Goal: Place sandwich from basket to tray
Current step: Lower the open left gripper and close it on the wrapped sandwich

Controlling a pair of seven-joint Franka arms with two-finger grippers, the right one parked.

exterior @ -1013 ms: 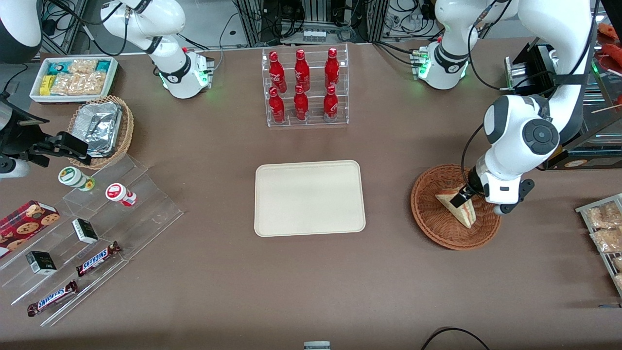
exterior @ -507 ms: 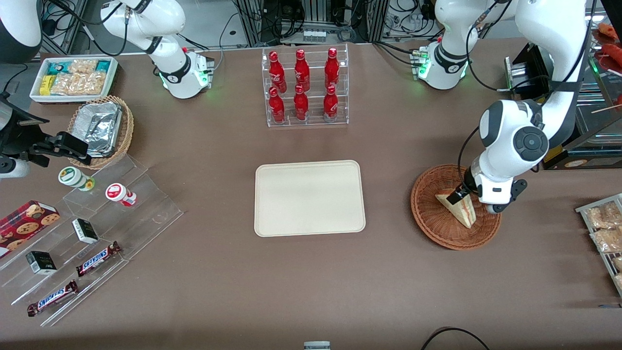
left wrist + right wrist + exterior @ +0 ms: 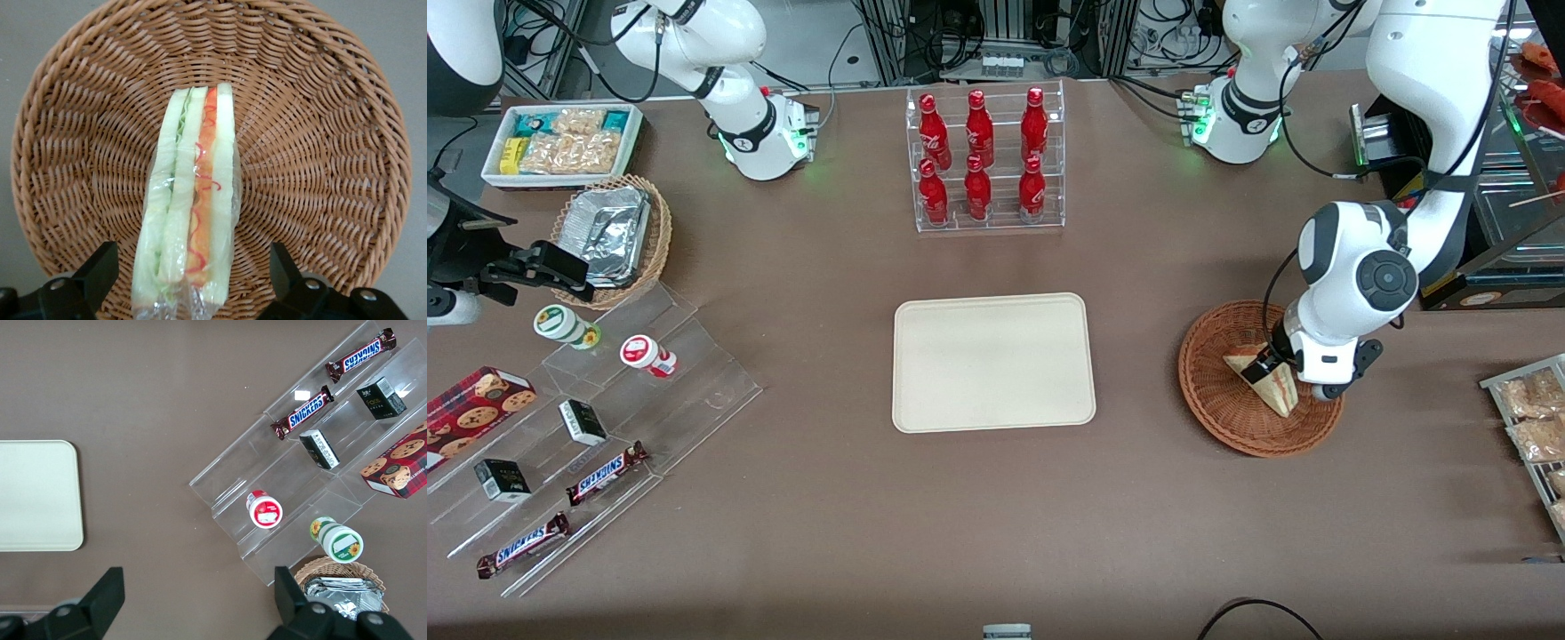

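Brown tabletop (image 3: 800,533) is filling the scene, with the task's things sitting across its middle band. Toward the working arm's end, the sandwich (image 3: 1263,380) is lying in the basket (image 3: 1218,400), wrapped in clear film, its cut edge showing red, white and green layers in the left wrist view (image 3: 193,207). The basket's woven wall (image 3: 320,133) is curving up all around it.

The gripper (image 3: 1272,366) is hanging above the basket, right over the wedge. Its fingers (image 3: 100,270) are standing apart, one on each side of the sandwich and not pressing on it; a gap is showing between each finger and the wrapping.

Just beside the basket, toward the parked arm's end, the tray (image 3: 994,363) is lying flat near the table's centre, nothing resting on it; part of its rim is also showing in the right wrist view (image 3: 40,497).

Farther from the front camera than the tray, a clear rack of red bottles (image 3: 983,160) is standing upright. Toward the parked arm's end, a clear stepped stand (image 3: 605,427) is carrying chocolate bars (image 3: 605,471), small dark boxes and two little tubs (image 3: 645,354). Farther from the camera than this stand, a lighter wicker basket with a foil container (image 3: 614,236) is sitting nearer than a white bin of snack packets (image 3: 560,142).
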